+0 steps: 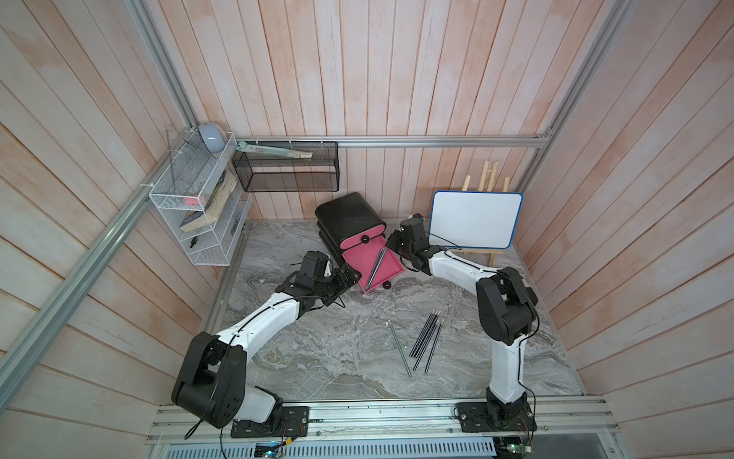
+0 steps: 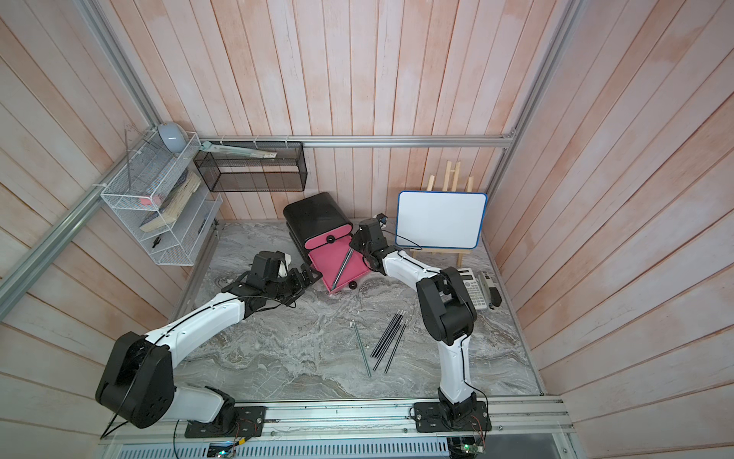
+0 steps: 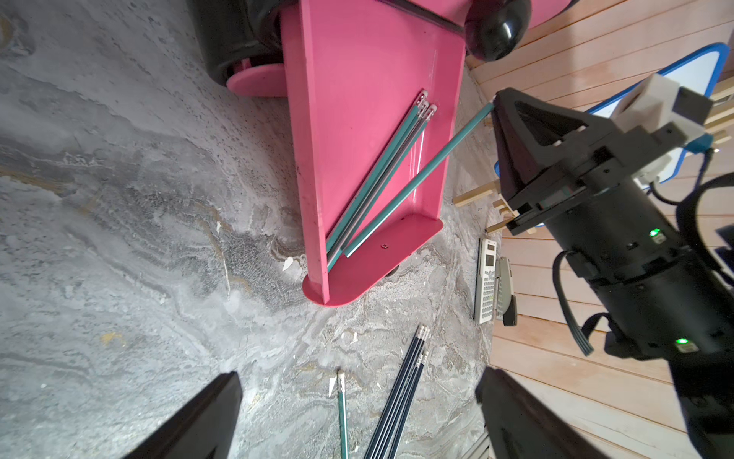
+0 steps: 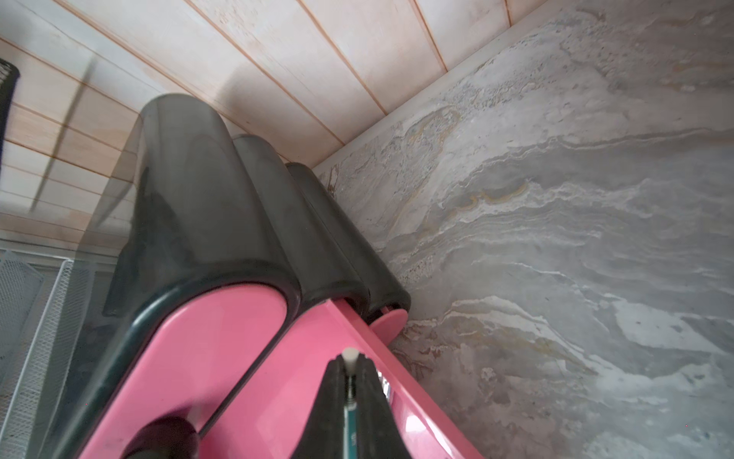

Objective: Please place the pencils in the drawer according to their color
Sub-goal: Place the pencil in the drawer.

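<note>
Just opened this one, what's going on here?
The right gripper is shut on a teal pencil near its eraser end, with the pencil's other end down inside the open pink drawer of the black cabinet. A few teal and grey pencils already lie in that drawer. The left gripper is open beside the drawer, holding nothing. Several black pencils and a loose teal pencil lie on the table.
</note>
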`<action>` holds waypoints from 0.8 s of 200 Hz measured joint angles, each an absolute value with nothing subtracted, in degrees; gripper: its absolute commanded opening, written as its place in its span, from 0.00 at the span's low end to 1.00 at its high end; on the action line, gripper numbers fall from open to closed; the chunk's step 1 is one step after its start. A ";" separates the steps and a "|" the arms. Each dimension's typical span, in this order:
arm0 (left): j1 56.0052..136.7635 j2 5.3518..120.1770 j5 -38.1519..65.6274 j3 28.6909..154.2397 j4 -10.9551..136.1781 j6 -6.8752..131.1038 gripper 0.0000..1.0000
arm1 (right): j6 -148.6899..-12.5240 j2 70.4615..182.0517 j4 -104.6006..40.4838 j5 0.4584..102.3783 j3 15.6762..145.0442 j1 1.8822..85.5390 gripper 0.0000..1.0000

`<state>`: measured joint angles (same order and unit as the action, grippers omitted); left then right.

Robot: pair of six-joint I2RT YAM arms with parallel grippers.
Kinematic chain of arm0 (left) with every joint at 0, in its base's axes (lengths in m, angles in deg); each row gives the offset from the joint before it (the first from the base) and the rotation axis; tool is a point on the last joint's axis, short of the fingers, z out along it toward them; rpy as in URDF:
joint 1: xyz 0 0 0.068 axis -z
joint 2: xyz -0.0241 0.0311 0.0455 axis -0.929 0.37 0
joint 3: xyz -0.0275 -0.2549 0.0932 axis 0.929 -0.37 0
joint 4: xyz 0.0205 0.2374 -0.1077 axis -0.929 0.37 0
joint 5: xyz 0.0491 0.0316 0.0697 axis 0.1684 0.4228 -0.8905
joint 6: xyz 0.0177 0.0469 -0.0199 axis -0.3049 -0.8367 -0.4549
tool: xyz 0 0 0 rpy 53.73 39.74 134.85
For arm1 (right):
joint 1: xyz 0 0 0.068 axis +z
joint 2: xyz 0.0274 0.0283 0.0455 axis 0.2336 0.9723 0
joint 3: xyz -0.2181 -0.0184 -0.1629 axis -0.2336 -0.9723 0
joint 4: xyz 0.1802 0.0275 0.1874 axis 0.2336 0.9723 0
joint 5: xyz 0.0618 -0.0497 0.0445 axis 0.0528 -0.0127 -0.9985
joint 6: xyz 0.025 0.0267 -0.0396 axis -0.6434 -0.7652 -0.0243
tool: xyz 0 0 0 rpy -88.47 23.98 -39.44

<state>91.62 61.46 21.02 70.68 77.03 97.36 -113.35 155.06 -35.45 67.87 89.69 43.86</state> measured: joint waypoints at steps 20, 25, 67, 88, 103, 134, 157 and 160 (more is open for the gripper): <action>91.62 61.51 21.02 70.68 76.68 97.38 1.00 | -112.48 155.63 -35.31 67.80 89.71 45.08 0.00; 91.62 61.51 21.02 70.68 76.62 97.38 1.00 | -112.37 155.76 -35.18 67.76 89.78 45.39 0.00; 91.62 61.51 21.06 70.68 76.33 97.38 0.99 | -110.53 156.39 -34.11 67.10 91.05 46.87 0.25; 91.62 61.51 21.23 70.68 75.94 97.38 0.99 | -109.57 156.31 -33.65 66.62 91.02 47.18 0.28; 91.62 61.51 21.41 70.68 75.68 97.38 1.00 | -109.00 155.47 -33.35 66.18 90.37 47.22 0.29; 91.62 61.51 21.96 70.68 75.50 97.38 0.99 | -107.76 150.45 -32.58 65.37 87.22 47.33 0.29; 91.60 61.51 22.07 70.68 75.48 97.38 1.00 | -106.12 145.18 -32.10 64.61 84.05 47.44 0.32; 91.62 61.48 22.07 70.68 75.48 97.38 1.00 | -105.92 144.50 -31.97 64.52 83.61 47.46 0.32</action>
